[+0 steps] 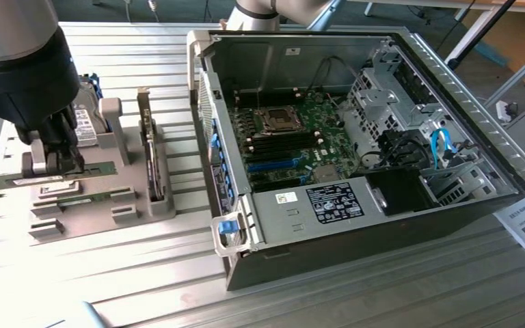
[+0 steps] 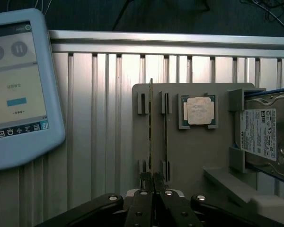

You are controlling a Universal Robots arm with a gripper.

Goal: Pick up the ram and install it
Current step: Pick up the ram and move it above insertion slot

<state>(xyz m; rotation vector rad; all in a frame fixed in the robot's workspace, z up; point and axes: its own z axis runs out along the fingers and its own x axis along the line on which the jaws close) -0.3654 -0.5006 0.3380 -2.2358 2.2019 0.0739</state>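
The ram (image 1: 98,168) is a long thin green stick, held level just above the grey parts holder (image 1: 126,212) at the exterior view's left. My gripper (image 1: 51,171) is shut on its middle. In the wrist view the ram (image 2: 151,123) shows edge-on, running away from my gripper (image 2: 154,189). A second green stick (image 1: 89,199) stands in the holder's slot beside it, also visible in the wrist view (image 2: 165,127). The open computer case (image 1: 445,89) lies at the exterior view's right, with its motherboard (image 1: 290,137) exposed.
A square silver CPU chip (image 2: 200,110) and a labelled hard drive (image 2: 260,137) sit on the holder. A light-blue tablet (image 2: 19,85) lies on the ribbed metal table (image 1: 381,280). The case's near wall (image 1: 210,143) stands between the holder and the motherboard.
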